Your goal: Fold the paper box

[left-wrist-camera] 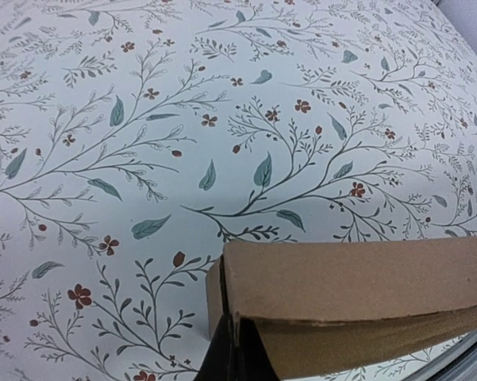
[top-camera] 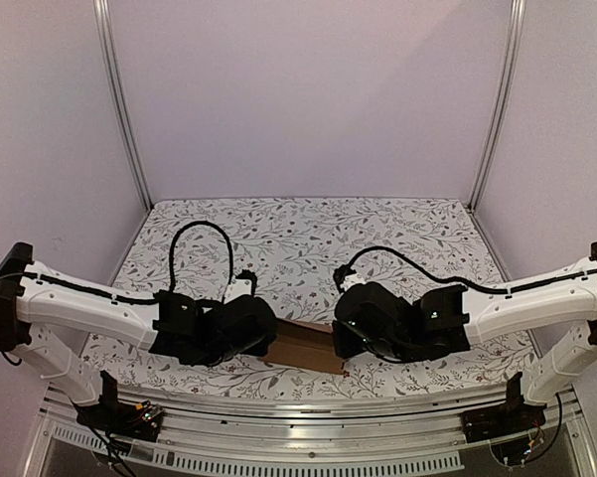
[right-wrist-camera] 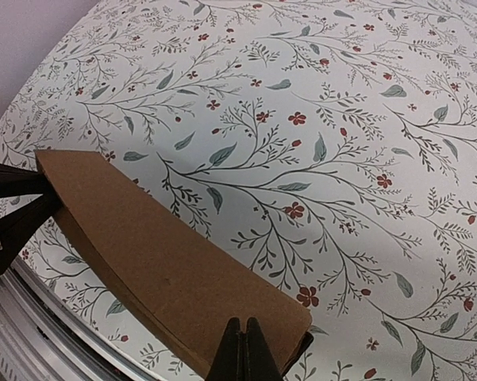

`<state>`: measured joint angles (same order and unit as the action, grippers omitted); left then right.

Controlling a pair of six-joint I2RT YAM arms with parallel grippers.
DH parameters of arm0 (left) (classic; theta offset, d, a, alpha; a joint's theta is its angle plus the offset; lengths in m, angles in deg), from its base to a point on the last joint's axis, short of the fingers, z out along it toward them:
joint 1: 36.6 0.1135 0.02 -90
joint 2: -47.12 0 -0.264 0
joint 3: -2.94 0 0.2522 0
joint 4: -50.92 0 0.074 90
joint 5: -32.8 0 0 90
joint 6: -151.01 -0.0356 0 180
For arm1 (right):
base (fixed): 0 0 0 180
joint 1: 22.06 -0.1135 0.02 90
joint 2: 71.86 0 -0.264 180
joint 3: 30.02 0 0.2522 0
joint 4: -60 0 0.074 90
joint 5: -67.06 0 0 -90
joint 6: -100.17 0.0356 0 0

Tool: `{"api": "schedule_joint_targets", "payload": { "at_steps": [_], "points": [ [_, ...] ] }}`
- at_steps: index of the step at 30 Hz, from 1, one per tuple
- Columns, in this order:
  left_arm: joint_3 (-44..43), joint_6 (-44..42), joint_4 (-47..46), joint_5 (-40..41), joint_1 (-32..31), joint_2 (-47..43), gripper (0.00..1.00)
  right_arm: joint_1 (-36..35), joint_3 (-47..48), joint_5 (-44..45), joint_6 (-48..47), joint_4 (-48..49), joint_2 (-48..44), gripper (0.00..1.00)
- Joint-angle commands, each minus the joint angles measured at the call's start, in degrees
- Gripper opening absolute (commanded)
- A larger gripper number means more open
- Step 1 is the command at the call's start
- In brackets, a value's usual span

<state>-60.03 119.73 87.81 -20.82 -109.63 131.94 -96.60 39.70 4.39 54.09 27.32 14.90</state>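
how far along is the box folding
Looks partly done: the plain brown cardboard box already stands as an open shallow box with raised walls, not a flat sheet. In hand: the left gripper and right gripper each pinch one end near the floral table's near edge. Still to do: probably pressing the lid shut and releasing.
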Motion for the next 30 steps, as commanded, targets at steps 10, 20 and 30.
{"api": "schedule_joint_targets", "payload": {
  "at_steps": [10,20,30],
  "points": [
    [-0.5,0.2,2.5,-1.5,-1.2,1.7,0.0,-1.1,0.8,3.3,-1.1,-6.9,-4.7,0.1],
    [-1.0,-0.1,2.6,-1.4,-1.2,2.1,0.0,-1.0,-5.7,5.7,2.5,-11.2,-12.4,0.18],
    [-1.9,-0.5,3.2,-1.4,-1.2,2.7,0.0,-0.7,-7.4,2.2,5.2,-4.6,-8.8,0.24]
  ]
}}
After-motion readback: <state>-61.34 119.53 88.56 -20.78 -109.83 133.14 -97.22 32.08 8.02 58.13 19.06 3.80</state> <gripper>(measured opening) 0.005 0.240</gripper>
